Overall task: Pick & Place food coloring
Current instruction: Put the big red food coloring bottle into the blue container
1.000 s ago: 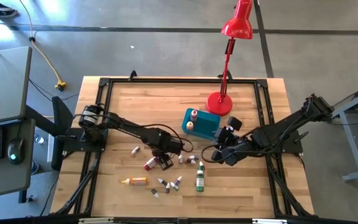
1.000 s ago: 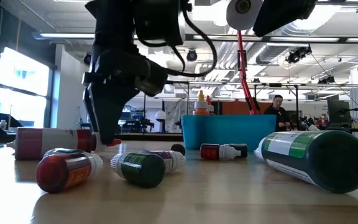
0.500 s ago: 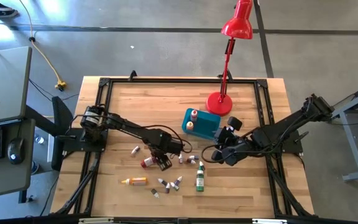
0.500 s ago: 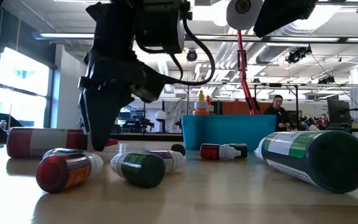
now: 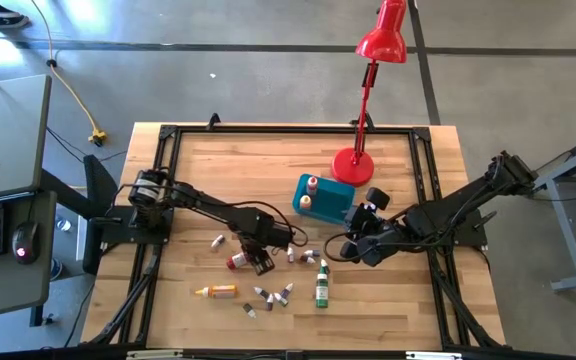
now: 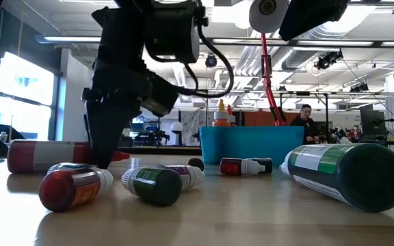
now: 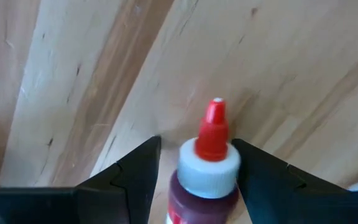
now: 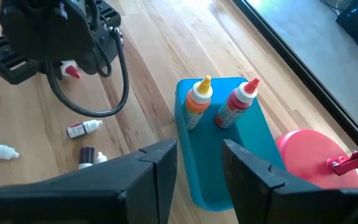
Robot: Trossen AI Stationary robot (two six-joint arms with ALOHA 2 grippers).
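Note:
A red food coloring bottle (image 7: 209,171) with a white collar and a red pointed cap lies on its side on the wooden table (image 5: 268,170). My left gripper (image 7: 196,142) points straight down over it, open. One finger stands on each side of the collar, and I see no touch. In the low view its fingers (image 6: 104,154) reach down to the table beside the bottle (image 6: 43,156). My right gripper (image 8: 199,158) hangs open and empty above the table, right of the teal tub (image 5: 326,200). An orange bottle (image 8: 197,102) and a red bottle (image 8: 236,104) stand in the tub.
More bottles lie loose near the front: a big green one (image 5: 321,283), an orange-yellow one (image 5: 216,291) and several tiny ones (image 5: 271,294). A red desk lamp (image 5: 381,40) stands behind the tub on its round base (image 5: 353,165). A black frame (image 5: 288,130) runs around the table.
My left gripper has sunk a little over the red bottle and drifted slightly toward the table's left. Its fingers now stand down at table level on either side of the bottle.

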